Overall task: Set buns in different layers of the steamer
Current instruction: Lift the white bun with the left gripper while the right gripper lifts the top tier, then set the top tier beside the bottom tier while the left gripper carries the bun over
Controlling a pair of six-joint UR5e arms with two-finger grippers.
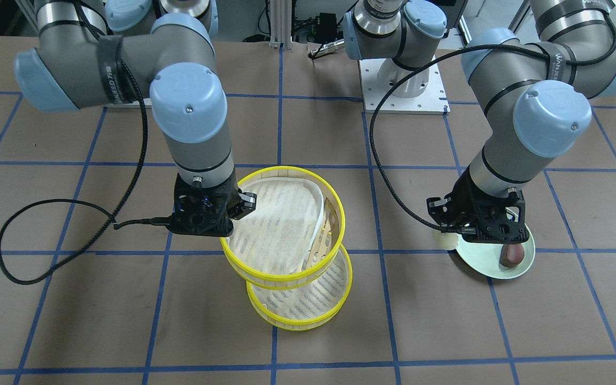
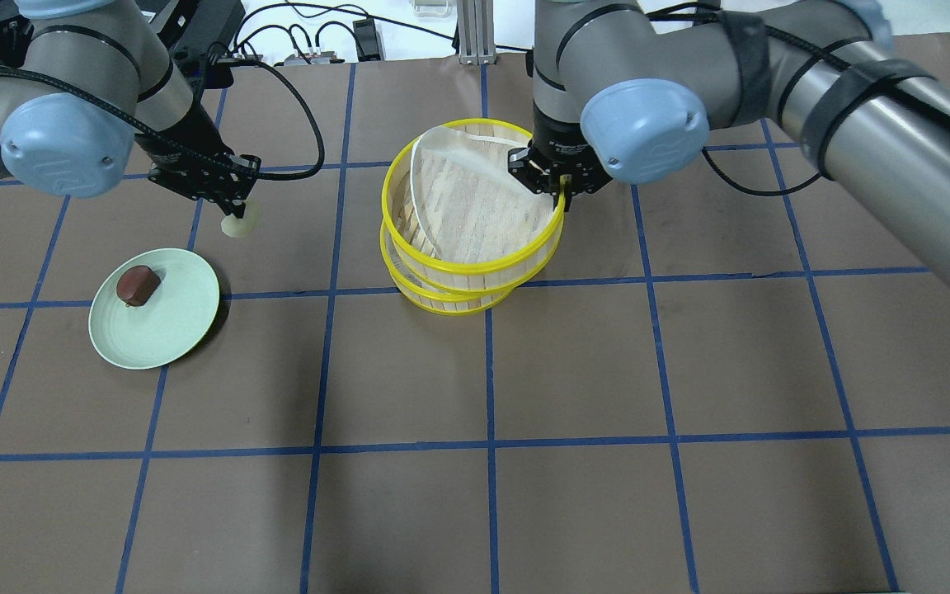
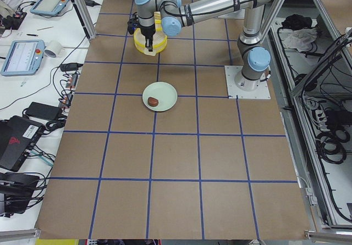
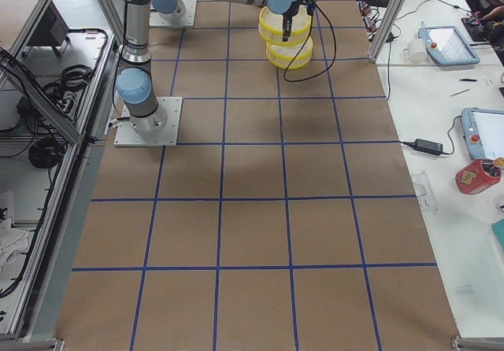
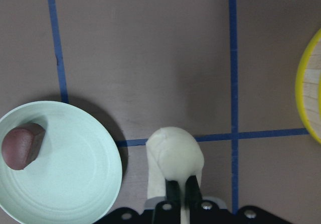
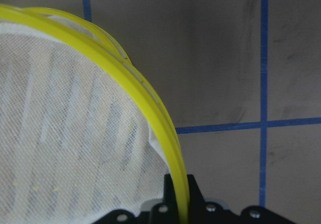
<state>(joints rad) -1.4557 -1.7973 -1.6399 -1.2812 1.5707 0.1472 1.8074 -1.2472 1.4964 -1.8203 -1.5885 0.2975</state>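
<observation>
left claw (image 5: 180,190) clamped on cream bun (image 5: 174,153) | right claw (image 6: 177,193) pinching top tray (image 6: 75,133) rim | we risk tray slipping: thin, tilted grip

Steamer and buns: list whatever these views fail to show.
Overhead view: the tilted upper tray covers most of the lower tray floor.
Front-facing view: the left tool hides most of the cream bun.
Exterior left view: the brown bun is too small for detail.

Black strap on right arm (image 1: 110,69): white print, roughly "SPEED 7", partly unclear. Strap on left arm (image 1: 554,56): "WANJEE…", cut off. Blue joint cap (image 1: 187,91): embossed UR logo.
</observation>
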